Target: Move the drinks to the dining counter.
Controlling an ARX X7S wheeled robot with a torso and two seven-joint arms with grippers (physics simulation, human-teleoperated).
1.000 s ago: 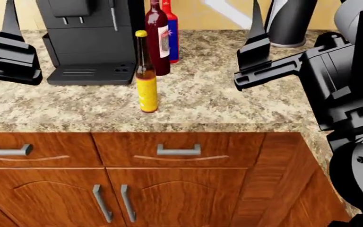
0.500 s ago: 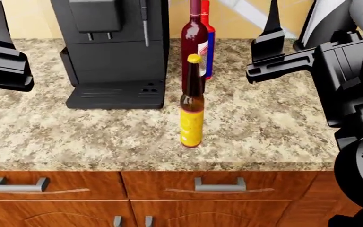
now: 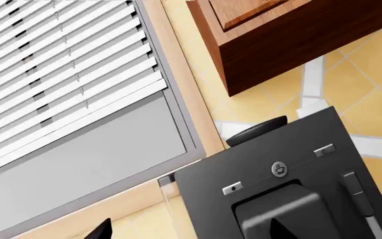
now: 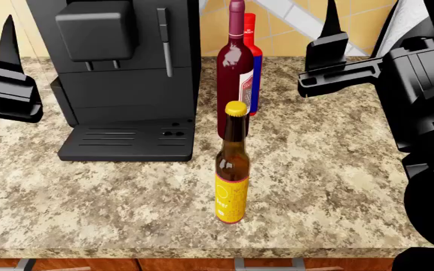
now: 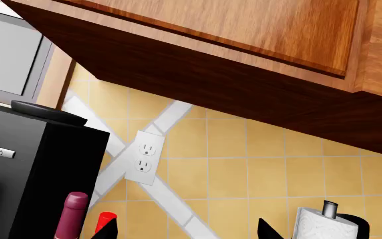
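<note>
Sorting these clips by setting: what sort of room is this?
Likely a home kitchen: a black coffee machine on a speckled granite countertop, yellow tiled wall with a white outlet, and wooden wall cabinets.

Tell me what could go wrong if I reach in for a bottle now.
1. The beer bottle stands alone in front of the wine bottle; reaching past it could topple it.
2. The wine bottle and red-and-blue bottle stand close together beside the coffee machine, so open fingers may bump a neighbour.
3. Both the left gripper and right gripper hover high, holding nothing; a fast descent risks clipping caps.
</note>
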